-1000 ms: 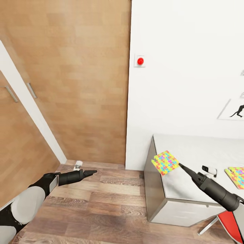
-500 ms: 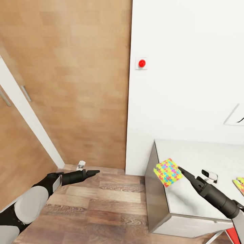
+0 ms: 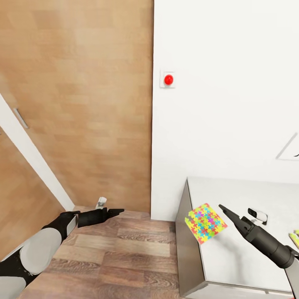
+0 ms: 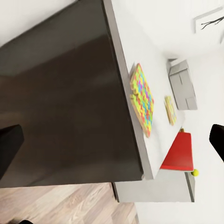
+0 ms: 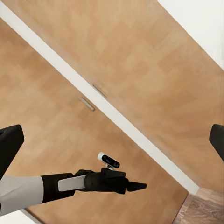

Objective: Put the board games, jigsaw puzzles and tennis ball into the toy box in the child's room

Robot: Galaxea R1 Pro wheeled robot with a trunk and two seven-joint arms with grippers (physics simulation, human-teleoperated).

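Note:
A jigsaw puzzle (image 3: pixel 205 222) of yellow, pink, blue and green pieces sits tilted over the left end of the white-grey table (image 3: pixel 232 257). It is just below and left of my right gripper (image 3: pixel 222 207) and apart from its tips. I cannot tell whether it rests on the top or hangs in the air. The right wrist view shows that gripper's fingers (image 5: pixel 9 144) spread wide with nothing between them. My left gripper (image 3: pixel 118 211) hovers over the wood floor, open and empty. From the left wrist view the same puzzle (image 4: pixel 142 98) shows, with a second colourful sheet (image 4: pixel 170 109) behind it.
A wood-panel wardrobe (image 3: pixel 83 104) fills the left, beside a white wall with a red button (image 3: pixel 168 79). In the left wrist view a red chair (image 4: pixel 179 151) stands by the table, a small yellow-green ball (image 4: pixel 195 172) near it and a grey unit (image 4: pixel 183 84) further along the wall.
The puzzle was at the right gripper's tip and has dropped lower, away from it. The camera has shifted, so the table sits lower in view. The left arm barely moved.

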